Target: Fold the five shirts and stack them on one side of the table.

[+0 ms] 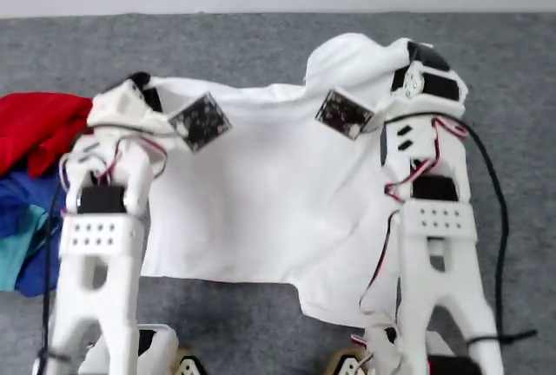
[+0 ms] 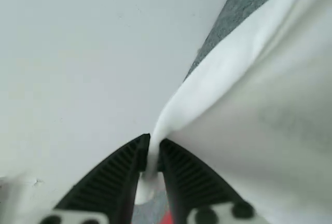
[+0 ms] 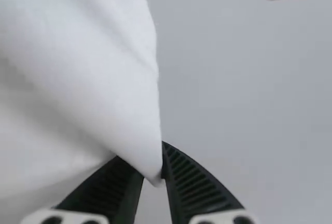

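Both claws are nipped narrow on cloth: left gripper (image 2: 150, 154) holds a raised fold of the white fabric shirt (image 1: 269, 193), right gripper (image 3: 154, 169) another. It lies spread on the grey table (image 1: 261, 45) between the arms; a crumpled red shirt (image 1: 35, 128) and a blue shirt (image 1: 22, 210) are heaped beside the left arm.

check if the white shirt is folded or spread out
Spread, not folded: the white shirt lies open across the grey table, while the left gripper and right gripper each pinch its far edge.

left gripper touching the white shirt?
Touching. Left wrist view shows the left gripper pinching a fold of the white shirt between its fingers.
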Controlling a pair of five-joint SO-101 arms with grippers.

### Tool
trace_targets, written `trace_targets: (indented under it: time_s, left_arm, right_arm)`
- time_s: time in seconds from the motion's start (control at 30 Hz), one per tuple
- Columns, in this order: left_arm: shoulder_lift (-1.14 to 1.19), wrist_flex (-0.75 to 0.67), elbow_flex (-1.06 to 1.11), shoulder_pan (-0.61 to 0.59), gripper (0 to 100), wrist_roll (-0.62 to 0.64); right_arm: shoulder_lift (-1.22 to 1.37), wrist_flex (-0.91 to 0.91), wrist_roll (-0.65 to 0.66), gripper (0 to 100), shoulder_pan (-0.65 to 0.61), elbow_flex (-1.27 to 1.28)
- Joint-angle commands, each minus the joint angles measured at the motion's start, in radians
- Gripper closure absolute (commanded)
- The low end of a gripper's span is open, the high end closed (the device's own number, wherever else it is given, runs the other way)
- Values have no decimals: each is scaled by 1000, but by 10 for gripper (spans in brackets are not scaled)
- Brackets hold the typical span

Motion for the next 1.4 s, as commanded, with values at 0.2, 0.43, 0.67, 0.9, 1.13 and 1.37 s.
trace_targets:
  time_s: [0.2, 0.43, 0.67, 0.9, 1.13, 1.37]
  left_arm:
    - [420, -26, -430, -34, 986, -11]
    - [611, 89, -601, -43, 986, -34]
    - [618, 262, -611, -32, 986, -44]
    - [578, 500, -613, -31, 986, -46]
    - [474, 802, -613, -29, 986, -46]
    - [463, 1011, -607, -31, 985, -46]
  right_arm:
    - [298, -22, -8, 988, -2, -368]
    - [501, -16, -6, 988, -2, -568]
    - [456, 94, -6, 988, -8, -508]
    - [257, 337, -6, 988, -7, -341]
    - [54, 521, -6, 988, -2, -175]
    - [-185, 746, -8, 988, -2, -2]
